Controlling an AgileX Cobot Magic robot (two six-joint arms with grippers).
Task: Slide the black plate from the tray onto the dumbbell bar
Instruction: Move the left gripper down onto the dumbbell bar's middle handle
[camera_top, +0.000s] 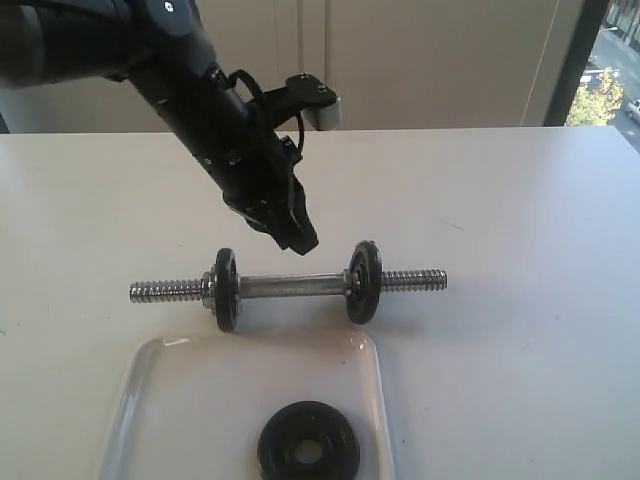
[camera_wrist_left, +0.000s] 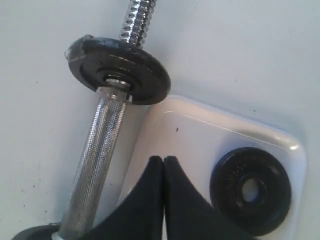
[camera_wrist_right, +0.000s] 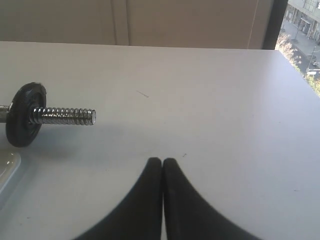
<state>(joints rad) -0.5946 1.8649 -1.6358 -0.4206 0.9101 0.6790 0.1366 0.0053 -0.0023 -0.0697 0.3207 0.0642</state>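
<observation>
The black plate, a small round cast-iron disc with a round centre hole, is seen lying flat inside the tray, a glossy white rectangular tray with rounded corners and a low raised rim. It is placed right of the tray's middle and is cut off by the lower edge of the exterior view.

The dumbbell bar, a short chrome steel rod with a knurled middle and coarse thread at both ends, is laid on the white table just beyond the tray's far rim and roughly parallel to it. Two further black discs are carried upright on the bar, one at each side of the middle, and both threaded ends are left bare outside them.

The left gripper is held above the bar's middle, apart from it; its black fingers are pressed together and nothing is gripped.

The right gripper is shown only in its own wrist view. Its fingers are likewise pressed together and empty, over bare table and well apart from the bar's threaded end.
</observation>
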